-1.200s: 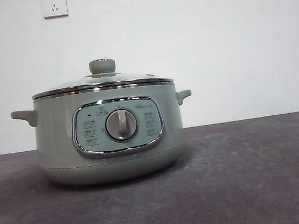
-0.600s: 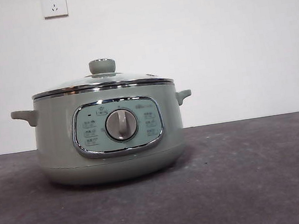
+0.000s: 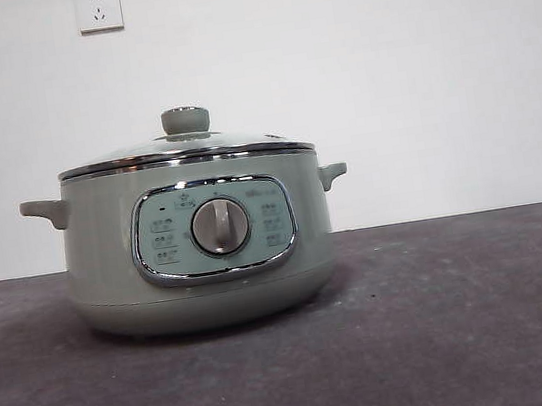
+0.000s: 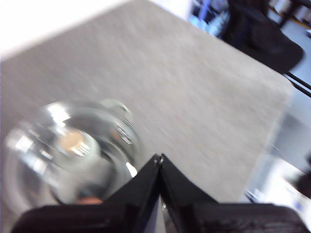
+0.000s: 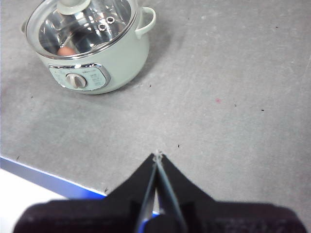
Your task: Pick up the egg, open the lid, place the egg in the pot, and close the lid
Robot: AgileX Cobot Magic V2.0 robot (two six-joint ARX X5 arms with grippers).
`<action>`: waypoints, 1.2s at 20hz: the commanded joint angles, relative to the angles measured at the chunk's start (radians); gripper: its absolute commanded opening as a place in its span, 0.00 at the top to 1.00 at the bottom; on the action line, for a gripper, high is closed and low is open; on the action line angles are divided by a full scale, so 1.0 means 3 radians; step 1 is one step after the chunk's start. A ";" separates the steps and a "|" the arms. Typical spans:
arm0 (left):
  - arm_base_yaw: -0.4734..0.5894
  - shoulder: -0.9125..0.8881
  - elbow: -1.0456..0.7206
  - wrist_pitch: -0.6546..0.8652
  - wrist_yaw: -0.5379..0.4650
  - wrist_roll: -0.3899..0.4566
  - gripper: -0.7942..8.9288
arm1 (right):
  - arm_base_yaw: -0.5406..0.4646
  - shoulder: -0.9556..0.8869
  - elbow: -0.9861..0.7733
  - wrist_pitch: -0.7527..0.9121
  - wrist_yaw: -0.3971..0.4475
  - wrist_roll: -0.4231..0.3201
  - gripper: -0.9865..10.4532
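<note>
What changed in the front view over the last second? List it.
Nothing visibly changed. The pot stands in the same spot on the table with the lid closed on it, and neither arm shows in the front view in any of the three pictures.

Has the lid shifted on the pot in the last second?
No. The lid sits in the same place on the pot, its knob equally far below the wall socket.

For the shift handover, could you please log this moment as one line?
egg: inside pot | lid: closed on pot | left end effector: shut, empty | right end effector: shut, empty, away from pot
</note>
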 commanded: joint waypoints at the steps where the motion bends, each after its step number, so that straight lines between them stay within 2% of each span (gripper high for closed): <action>1: 0.0257 -0.0186 -0.0005 0.0286 -0.0038 0.0332 0.92 | 0.0003 -0.0013 -0.0032 -0.0078 0.0017 0.0036 0.91; 3: 0.0553 -0.0366 -0.0053 0.0403 -0.0032 0.0479 0.92 | 0.0003 -0.0013 -0.0032 -0.0078 0.0017 0.0036 0.91; 6: 0.1007 -0.0806 -0.0472 0.0647 0.0061 0.0498 0.92 | 0.0003 -0.0013 -0.0032 -0.0078 0.0017 0.0036 0.91; 9: 0.1465 -0.1506 -0.1504 0.1417 0.0022 0.0581 0.92 | 0.0003 -0.0013 -0.0032 -0.0078 0.0017 0.0036 0.91; 11: 0.1633 -0.1949 -0.2293 0.2008 0.0023 0.0590 0.92 | 0.0003 -0.0013 -0.0032 -0.0078 0.0015 0.0036 0.91; 14: 0.1691 -0.2464 -0.3357 0.2575 0.0024 0.0523 0.92 | 0.0003 -0.0013 -0.0032 -0.0078 0.0017 0.0036 0.91; 18: 0.1690 -0.3061 -0.4585 0.2909 -0.0008 0.0271 0.92 | 0.0003 -0.0011 -0.0032 -0.0078 0.0017 0.0036 0.91; 24: 0.1690 -0.3815 -0.5730 0.3225 -0.0254 -0.0093 0.92 | 0.0003 -0.0011 -0.0032 -0.0078 0.0017 0.0036 0.91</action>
